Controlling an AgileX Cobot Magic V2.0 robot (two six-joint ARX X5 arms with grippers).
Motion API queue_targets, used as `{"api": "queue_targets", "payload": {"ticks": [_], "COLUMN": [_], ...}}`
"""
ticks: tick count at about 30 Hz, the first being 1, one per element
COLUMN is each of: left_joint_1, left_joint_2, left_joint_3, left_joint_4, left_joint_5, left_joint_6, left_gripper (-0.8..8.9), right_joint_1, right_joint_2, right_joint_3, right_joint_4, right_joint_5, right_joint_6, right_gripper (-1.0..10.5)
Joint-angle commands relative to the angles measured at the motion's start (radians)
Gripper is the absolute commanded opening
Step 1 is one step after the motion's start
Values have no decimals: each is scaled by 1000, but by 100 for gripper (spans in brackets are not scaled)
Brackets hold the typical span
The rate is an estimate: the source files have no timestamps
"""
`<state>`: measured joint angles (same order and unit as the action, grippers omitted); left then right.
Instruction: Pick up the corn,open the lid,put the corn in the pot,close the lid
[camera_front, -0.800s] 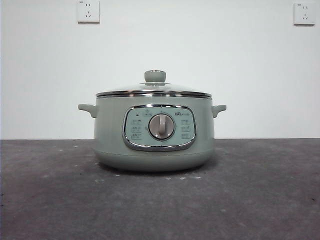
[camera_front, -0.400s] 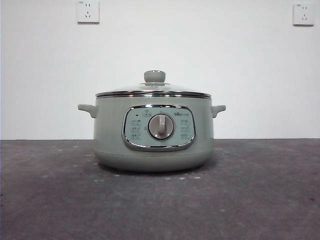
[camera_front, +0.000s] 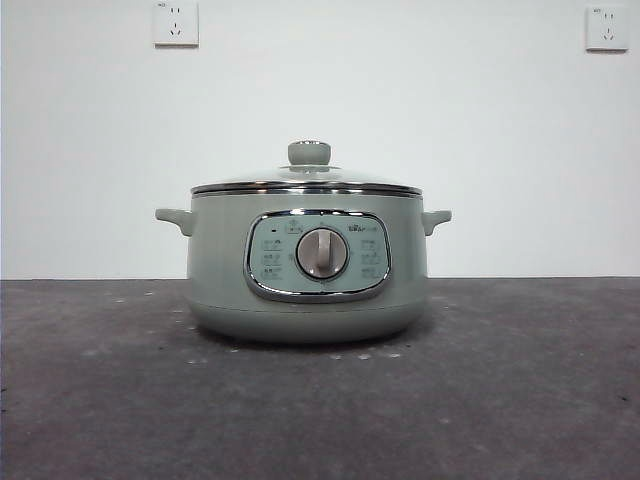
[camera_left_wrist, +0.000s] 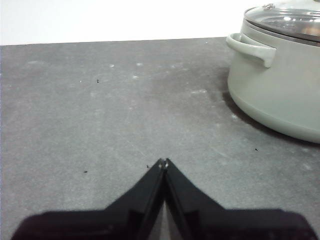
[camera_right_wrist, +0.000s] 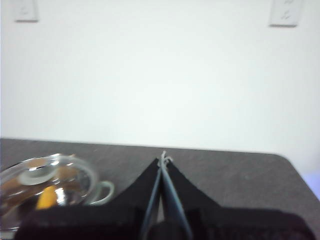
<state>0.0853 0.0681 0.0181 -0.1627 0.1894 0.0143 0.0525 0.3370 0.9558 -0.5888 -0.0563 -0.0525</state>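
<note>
The sage-green pot (camera_front: 220, 270) stands in the middle of the table in the front view, its glass lid (camera_front: 308, 182) seated on it with the green knob (camera_front: 309, 152) on top. Through the lid (camera_right_wrist: 45, 182) in the right wrist view, a yellow-orange piece of the corn (camera_right_wrist: 46, 198) shows inside the pot. My right gripper (camera_right_wrist: 163, 159) is shut with nothing in it, raised beside and above the pot. Low over the bare table, my left gripper (camera_left_wrist: 164, 161) is shut and holds nothing, apart from the pot (camera_left_wrist: 280, 85).
A white wall runs behind the dark grey table (camera_front: 100, 400), with two sockets (camera_front: 176, 22) high up. One side handle (camera_left_wrist: 252, 46) of the pot faces my left gripper. No arm shows in the front view.
</note>
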Motion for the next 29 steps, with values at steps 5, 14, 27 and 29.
{"api": "queue_targets", "payload": {"ticks": [5, 14, 27, 29], "left_joint_1": [4, 4, 4, 4], "left_joint_2": [0, 0, 0, 0], "left_joint_3": [-10, -10, -10, -10], "left_joint_4": [7, 7, 7, 7], "left_joint_5": [0, 0, 0, 0], "left_joint_6": [-7, -7, -7, -7], "left_gripper": [-3, -3, -3, -3], "right_joint_1": [-69, -73, -73, -73], "right_joint_2": [-181, -330, -329, -329], "right_joint_3": [-481, -837, -942, -942], "right_joint_4": [312, 468, 410, 410], "right_joint_5": [-8, -4, -8, -8], "right_joint_6": [1, 26, 48, 54], "right_gripper": [2, 2, 2, 2]}}
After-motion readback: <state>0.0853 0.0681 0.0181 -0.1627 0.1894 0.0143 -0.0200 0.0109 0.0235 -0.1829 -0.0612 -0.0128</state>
